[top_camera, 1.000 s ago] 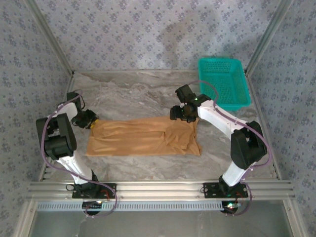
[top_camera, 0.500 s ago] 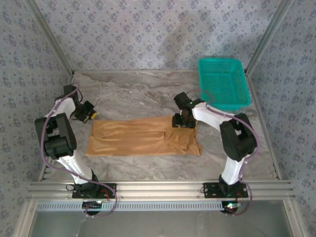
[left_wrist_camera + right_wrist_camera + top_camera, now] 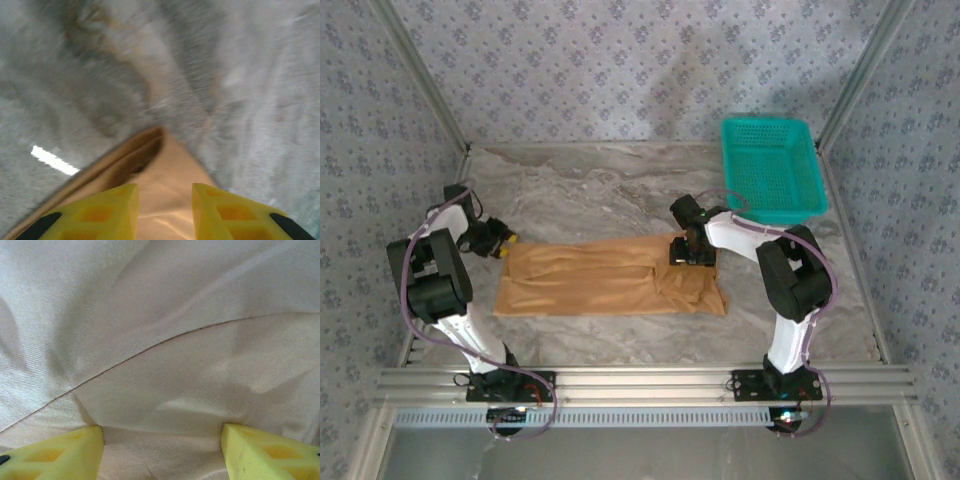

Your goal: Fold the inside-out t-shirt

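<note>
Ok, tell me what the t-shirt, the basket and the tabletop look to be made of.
T-shirt: soft matte tan cloth, probably cotton knit; fine weave, a stitched seam and soft creases show close up.
Basket: teal, likely moulded plastic; open lattice walls, stiff rim.
Tabletop: grey marbled glossy covering, apparently a wrinkled sheet; material unclear.

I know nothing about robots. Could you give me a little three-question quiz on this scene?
1. The t-shirt is: A spread on the table; B rolled into a ball; C hanging in mid-air.
2. True or false: the teal basket stands at the table's far right corner.
3. Fill in: the right pincer is over the shirt, its jaws ___.
Key: 1 A; 2 true; 3 open.
</note>
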`<act>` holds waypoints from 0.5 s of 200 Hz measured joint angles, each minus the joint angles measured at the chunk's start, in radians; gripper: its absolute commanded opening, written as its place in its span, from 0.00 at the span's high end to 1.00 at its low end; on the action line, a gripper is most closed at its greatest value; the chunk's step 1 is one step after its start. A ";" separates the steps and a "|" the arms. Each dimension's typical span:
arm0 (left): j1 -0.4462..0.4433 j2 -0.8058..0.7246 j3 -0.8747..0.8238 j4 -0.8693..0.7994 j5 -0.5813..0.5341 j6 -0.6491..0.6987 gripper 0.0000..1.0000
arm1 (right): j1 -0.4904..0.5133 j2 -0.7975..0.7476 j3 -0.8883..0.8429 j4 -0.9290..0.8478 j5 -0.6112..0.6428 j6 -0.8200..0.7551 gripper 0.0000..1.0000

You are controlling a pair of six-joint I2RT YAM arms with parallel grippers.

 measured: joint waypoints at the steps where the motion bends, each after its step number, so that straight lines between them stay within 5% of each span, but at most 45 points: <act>1: 0.000 0.000 -0.006 0.002 0.000 -0.001 0.67 | 0.000 0.000 0.000 0.000 0.000 0.000 0.35; 53: 0.002 -0.009 -0.081 0.037 0.006 -0.008 0.68 | -0.001 0.000 0.000 0.000 -0.006 0.000 0.34; 100: 0.002 -0.022 -0.081 0.035 -0.013 0.008 0.54 | -0.006 0.000 0.000 0.002 -0.013 0.000 0.33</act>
